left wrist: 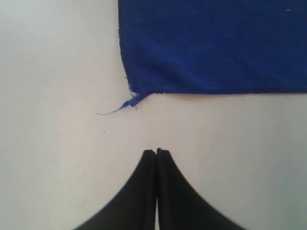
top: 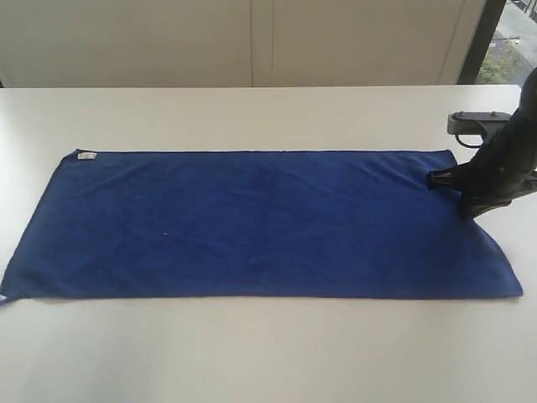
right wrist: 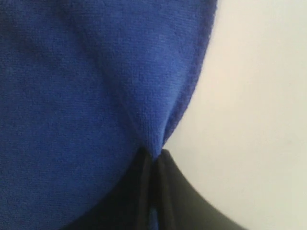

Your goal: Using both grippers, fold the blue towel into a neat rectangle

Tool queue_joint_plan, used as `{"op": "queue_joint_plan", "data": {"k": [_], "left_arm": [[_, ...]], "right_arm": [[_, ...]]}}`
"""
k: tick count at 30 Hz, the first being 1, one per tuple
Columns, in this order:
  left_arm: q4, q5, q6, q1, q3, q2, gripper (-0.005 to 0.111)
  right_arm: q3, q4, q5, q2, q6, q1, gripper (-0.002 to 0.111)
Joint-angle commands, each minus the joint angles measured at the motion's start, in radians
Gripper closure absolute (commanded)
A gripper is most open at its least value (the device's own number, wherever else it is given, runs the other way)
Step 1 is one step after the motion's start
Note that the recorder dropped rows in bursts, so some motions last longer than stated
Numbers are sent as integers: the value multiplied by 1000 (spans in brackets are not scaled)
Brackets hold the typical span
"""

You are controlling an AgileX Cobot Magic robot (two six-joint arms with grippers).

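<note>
The blue towel [top: 252, 222] lies spread out flat on the white table [top: 252, 353], with a small white tag [top: 86, 155] at its far left corner. At the towel's right end my right gripper [top: 438, 178] pinches the fabric near the middle of the edge. In the right wrist view the right gripper [right wrist: 154, 155] is shut on a raised fold of the blue towel [right wrist: 86, 96]. The left gripper [left wrist: 156, 152] is shut with nothing in it, over bare table just short of a corner of the towel [left wrist: 211, 43] with a loose thread [left wrist: 117, 109]. The exterior view does not show it.
A pale panelled wall [top: 252, 42] runs behind the table, and a window [top: 512, 42] shows at the back right. A black bracket [top: 478, 123] of the right arm juts out above the table beyond the towel's right end.
</note>
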Motion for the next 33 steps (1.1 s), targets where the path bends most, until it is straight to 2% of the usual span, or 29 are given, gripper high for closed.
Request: {"op": "queue_joint_plan", "data": {"k": [1,7,16,24,33], "left_arm": [[0,2,-5,3,-5,-8,107],[0,2,-5,3,-5,-8,107],[0,2,-5,3,-5,-8,107],[0,2,-5,3,-5,-8,107],[0,2,-5,3,-5,-8,107]], "right_arm": [[7,-113,13,16,7,-55,107],[-9,-140,-1,16,11,-145,107],[-9,-154,-37,16,11,-213,107],[-14,-152,-65,16,11,-219,107],[-70,-85,-9,-57,26,-211,107]]}}
